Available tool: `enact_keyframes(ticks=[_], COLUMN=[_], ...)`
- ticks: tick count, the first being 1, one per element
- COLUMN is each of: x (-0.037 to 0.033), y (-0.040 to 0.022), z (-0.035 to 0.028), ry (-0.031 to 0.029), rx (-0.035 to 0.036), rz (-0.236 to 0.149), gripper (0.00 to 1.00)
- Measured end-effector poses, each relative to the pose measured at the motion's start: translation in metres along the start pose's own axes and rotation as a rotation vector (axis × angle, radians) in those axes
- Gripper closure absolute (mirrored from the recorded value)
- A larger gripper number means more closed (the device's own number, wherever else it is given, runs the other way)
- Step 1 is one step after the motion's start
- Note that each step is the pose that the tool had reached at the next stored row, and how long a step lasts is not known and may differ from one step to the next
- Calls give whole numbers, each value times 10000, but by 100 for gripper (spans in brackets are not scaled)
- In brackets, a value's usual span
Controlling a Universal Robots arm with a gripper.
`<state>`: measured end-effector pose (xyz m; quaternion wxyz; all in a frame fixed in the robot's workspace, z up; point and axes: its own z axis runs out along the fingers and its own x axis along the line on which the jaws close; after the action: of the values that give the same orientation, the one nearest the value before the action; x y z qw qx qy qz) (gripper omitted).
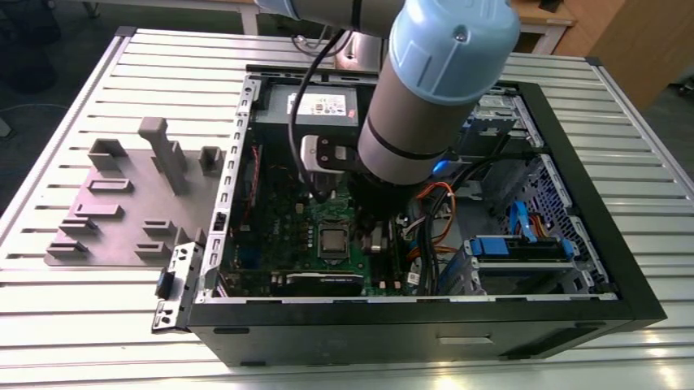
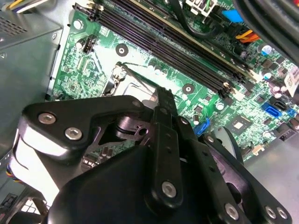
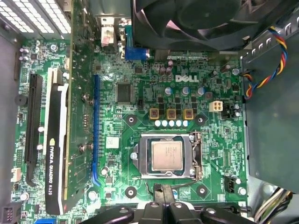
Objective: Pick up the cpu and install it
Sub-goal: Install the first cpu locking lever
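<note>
Black gripper (image 2: 161, 100) linkages crowd the foreground of the second wrist view, one finger (image 2: 164, 105) reaching toward the green motherboard (image 2: 79, 70). The fingers are closed, and nothing is seen held between them.

Just beyond the fingertips in the first wrist view, the cpu (image 3: 167, 155) lies flat in its socket (image 3: 167, 156), silver top up, with the metal frame (image 3: 195, 156) around it. Further across the board sit a row of three square components (image 3: 171, 114), a long blue slot (image 3: 96, 126) and a black graphics card (image 3: 56, 154). A round fan (image 3: 191, 21) lies beyond.

Seen from the exterior view, the arm (image 1: 418, 122) reaches down into an open computer case (image 1: 434, 333) on a slatted table (image 1: 97, 325). The cpu (image 1: 331, 240) lies at about eight o'clock from the arm's lower end. A grey fixture plate (image 1: 119, 211) rests on the table at nine o'clock from the case.
</note>
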<state>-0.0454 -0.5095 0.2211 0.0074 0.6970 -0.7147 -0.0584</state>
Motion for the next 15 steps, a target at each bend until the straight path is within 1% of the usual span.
enact_keyframes(ticks=[5,15], x=[3,3], y=[9,10], z=[37,39], ry=[2,8], rx=[0,-4], rz=[-101,-166], gripper=[89,89])
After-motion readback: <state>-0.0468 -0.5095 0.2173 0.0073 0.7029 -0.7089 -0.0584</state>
